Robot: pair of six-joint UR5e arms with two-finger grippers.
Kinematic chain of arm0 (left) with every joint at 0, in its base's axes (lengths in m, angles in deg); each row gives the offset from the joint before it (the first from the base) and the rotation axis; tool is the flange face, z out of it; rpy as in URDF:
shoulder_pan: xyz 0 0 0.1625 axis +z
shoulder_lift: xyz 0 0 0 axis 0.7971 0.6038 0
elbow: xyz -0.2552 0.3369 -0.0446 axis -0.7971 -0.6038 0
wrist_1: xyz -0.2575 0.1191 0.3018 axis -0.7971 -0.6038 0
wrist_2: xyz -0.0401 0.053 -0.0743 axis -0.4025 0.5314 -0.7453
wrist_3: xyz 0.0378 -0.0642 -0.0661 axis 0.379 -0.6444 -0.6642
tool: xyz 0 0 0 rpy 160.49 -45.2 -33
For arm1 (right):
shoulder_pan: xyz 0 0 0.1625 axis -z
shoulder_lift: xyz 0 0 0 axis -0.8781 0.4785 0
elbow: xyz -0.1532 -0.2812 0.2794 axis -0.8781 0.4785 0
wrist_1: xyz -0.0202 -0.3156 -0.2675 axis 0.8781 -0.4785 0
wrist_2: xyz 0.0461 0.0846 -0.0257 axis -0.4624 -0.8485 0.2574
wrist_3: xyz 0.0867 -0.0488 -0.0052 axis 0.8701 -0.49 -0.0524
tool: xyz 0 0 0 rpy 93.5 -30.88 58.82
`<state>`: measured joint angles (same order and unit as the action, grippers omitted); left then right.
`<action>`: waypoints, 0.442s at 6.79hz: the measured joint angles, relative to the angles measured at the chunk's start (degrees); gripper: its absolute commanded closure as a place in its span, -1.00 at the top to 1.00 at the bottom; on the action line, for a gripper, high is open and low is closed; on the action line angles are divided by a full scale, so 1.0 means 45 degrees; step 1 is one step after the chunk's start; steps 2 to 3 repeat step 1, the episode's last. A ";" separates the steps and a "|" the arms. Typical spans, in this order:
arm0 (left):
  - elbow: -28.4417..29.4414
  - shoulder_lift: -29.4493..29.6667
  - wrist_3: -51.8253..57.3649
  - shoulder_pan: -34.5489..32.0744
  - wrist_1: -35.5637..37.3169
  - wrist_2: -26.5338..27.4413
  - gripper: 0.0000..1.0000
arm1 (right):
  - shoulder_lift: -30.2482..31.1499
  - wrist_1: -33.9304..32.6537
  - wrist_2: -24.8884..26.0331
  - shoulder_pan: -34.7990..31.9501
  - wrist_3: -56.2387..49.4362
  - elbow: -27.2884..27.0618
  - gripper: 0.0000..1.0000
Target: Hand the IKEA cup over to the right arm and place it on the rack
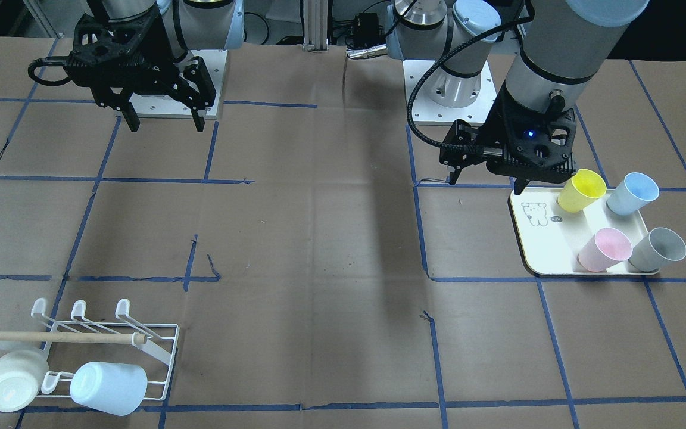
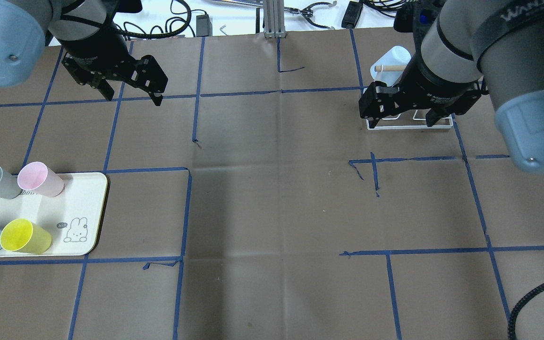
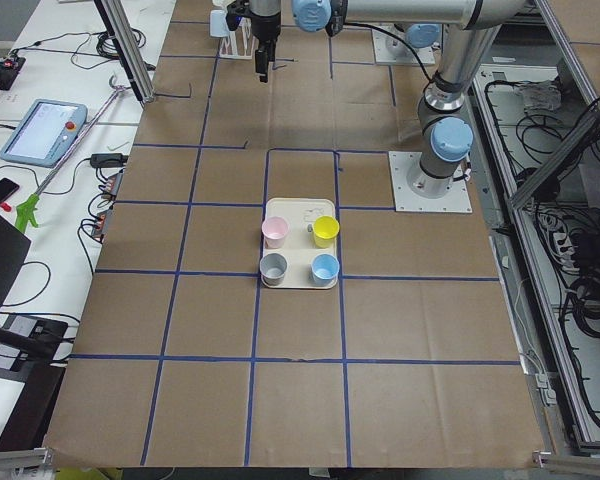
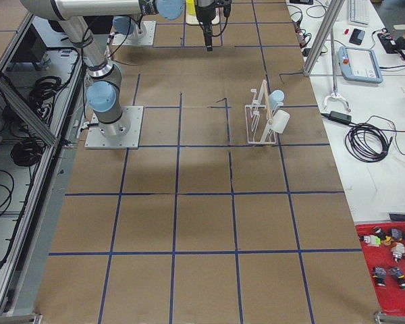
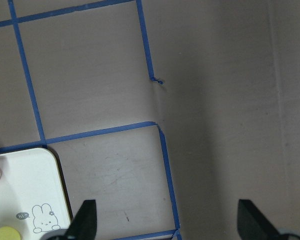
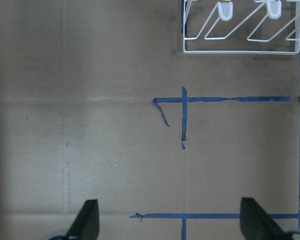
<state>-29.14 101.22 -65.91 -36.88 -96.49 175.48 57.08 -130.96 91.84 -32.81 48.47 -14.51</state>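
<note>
Several plastic cups stand on a cream tray [image 1: 539, 238]: yellow [image 1: 581, 190], blue [image 1: 632, 193], pink [image 1: 604, 249] and grey [image 1: 655, 249]. My left gripper [image 1: 487, 182] hangs open and empty, high above the table beside the tray's robot-side edge; its wrist view shows only the tray's corner [image 5: 25, 190] and the edges of the pink and yellow cups. The white wire rack [image 1: 158, 339] with its wooden dowel [image 1: 57, 336] carries a white cup [image 1: 15, 381] and a pale-blue cup [image 1: 108, 387]. My right gripper [image 2: 397, 118] is open and empty, raised near the rack [image 6: 240, 37], and hides much of it in the overhead view.
Brown paper with blue tape lines covers the table [image 2: 272, 208]. The arm bases [image 1: 447, 89] stand on white plates at the robot's side. Cables and a teach pendant [image 4: 361, 64] lie beyond the operators' edge.
</note>
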 measured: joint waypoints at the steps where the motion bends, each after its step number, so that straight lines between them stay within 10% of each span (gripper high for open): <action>1: 0.0001 0.0000 0.0000 0.0000 0.0000 -0.0004 0.99 | -0.0010 -0.0005 -0.0005 0.0000 -0.0004 0.0000 1.00; 3: 0.0001 0.0000 0.0000 0.0000 0.0000 -0.0004 0.99 | -0.0010 -0.0005 -0.0005 0.0000 -0.0004 0.0000 1.00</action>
